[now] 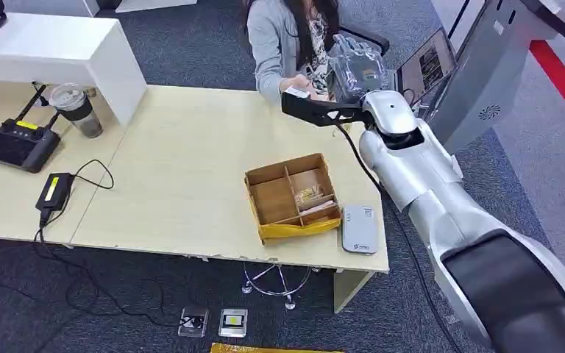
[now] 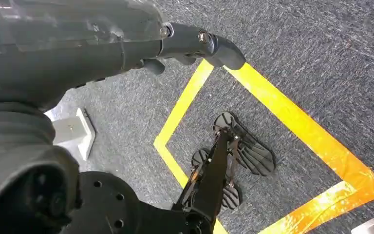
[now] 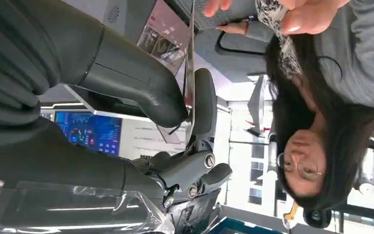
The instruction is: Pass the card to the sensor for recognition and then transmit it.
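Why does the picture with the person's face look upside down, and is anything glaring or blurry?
Right wrist view: camera turned upside down; bright windows wash out behind the person. Head view: even light, sharp table. Left wrist view: glare on the yellow tape.

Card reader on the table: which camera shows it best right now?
Head view: the white card reader lies flat at the table's near edge, beside the cardboard box. The left wrist view looks at floor; the right wrist view faces a person.

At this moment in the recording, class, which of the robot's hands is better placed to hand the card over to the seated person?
The right. The right hand is stretched across the table, holding the card edge-on near the person's hands. The left hand hangs low over the carpet.
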Controlling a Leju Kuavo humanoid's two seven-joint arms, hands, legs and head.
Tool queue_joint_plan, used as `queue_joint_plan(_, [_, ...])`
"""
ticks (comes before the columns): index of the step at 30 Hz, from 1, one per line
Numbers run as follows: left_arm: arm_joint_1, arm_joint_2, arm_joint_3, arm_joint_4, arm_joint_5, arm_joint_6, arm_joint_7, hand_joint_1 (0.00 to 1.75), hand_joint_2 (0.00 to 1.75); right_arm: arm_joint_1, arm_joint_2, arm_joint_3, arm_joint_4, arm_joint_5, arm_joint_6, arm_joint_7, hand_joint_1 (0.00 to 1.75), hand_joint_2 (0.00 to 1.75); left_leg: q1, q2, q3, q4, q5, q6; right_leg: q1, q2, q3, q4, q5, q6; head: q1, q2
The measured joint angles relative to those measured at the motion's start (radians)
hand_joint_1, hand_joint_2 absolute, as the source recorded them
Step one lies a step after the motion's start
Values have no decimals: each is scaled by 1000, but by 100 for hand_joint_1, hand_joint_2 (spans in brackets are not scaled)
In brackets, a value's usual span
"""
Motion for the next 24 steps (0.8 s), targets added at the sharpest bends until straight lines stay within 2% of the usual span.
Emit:
queue_joint_plan(15, [-1, 2, -23, 0, -8, -3, 0, 0, 0, 1, -14, 1, 59, 0, 1, 10, 175, 175, 0, 0, 0, 0, 0, 0, 0, 0, 0, 0, 0, 0, 0, 0])
queue_joint_plan(16, [-1, 2, -23, 0, -8, -3, 1, 0, 0, 1, -14, 1, 61, 0, 0, 10, 23, 175, 0, 0, 0, 0, 0, 0, 0, 0, 0, 0, 0, 0, 0, 0])
queue_joint_plan(17, [0, 2, -24, 0, -8, -3, 2, 0, 0, 1, -14, 1, 64, -1, -1, 10, 0, 0, 0, 0, 0, 0, 0, 0, 0, 0, 0, 0, 0, 0, 0, 0])
queue_joint_plan(24, [-1, 2, -24, 0, -7, -3, 3, 0, 0, 4, -15, 1, 75, -7, -8, -42, 0, 0, 0, 0, 0, 0, 0, 0, 0, 0, 0, 0, 0, 0, 0, 0])
